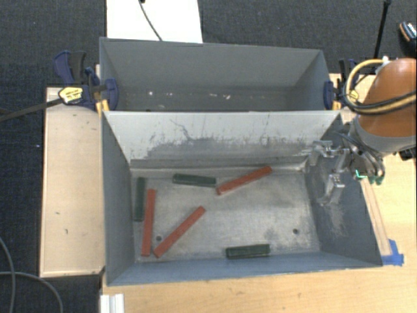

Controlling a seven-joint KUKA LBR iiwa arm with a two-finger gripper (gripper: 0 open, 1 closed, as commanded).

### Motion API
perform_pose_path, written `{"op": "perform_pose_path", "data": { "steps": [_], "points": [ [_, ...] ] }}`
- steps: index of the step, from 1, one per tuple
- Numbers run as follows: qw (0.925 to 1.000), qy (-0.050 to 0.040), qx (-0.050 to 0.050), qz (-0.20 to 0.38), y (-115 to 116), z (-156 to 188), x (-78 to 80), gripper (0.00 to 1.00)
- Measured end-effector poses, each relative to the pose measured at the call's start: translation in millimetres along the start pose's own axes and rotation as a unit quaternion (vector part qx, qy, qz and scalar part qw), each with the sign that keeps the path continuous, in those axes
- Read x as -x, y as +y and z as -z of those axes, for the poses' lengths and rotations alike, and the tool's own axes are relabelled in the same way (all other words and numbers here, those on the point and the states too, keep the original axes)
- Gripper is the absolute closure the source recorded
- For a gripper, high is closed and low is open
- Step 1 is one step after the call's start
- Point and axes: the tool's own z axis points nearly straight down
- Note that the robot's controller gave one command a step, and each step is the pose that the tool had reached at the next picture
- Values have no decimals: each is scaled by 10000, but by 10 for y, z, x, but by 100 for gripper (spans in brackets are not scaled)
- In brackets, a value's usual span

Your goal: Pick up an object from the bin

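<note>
1. Task status: not yet done. No bar is lifted; all six lie flat on the bin (215,77) floor. Choosing a bar, closing on it and raising it are all left to do, by my reading.
2. Arm (389,100): enters over the bin's right rim. Its jaws hang over the bin's sloped right wall, well apart from every bar. Whether they are released or clenched cannot be told.
3. Back red bar (244,180): near the bin's back wall, slanted, right end higher up the view. Of all six it lies nearest the jaws, so it is the likeliest pick.
4. Back green bar (194,180): near the bin's back wall, its right end just beside the back red bar's left end.
5. Left green bar (139,199): along the bin's left wall.
6. Left red bar (148,222): just beside the left green bar, parallel, on the side away from the wall.
7. Slanted red bar (180,230): left of the bin's middle, lower end close to the left red bar; contact cannot be told.
8. Front green bar (247,252): along the bin's front wall, alone.
</note>
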Motion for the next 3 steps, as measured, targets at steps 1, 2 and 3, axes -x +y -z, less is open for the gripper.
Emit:
{"op": "perform_pose_path", "data": {
  "steps": [1, 2, 3],
  "points": [
    [9911, -17, 10, 1334, 821, -526, -135, 0],
    [9811, -51, 1, 1932, 1454, -920, 157, 0],
    [9812, -78, -9, 1930, 1433, -888, 173, 100]
  ]
}}
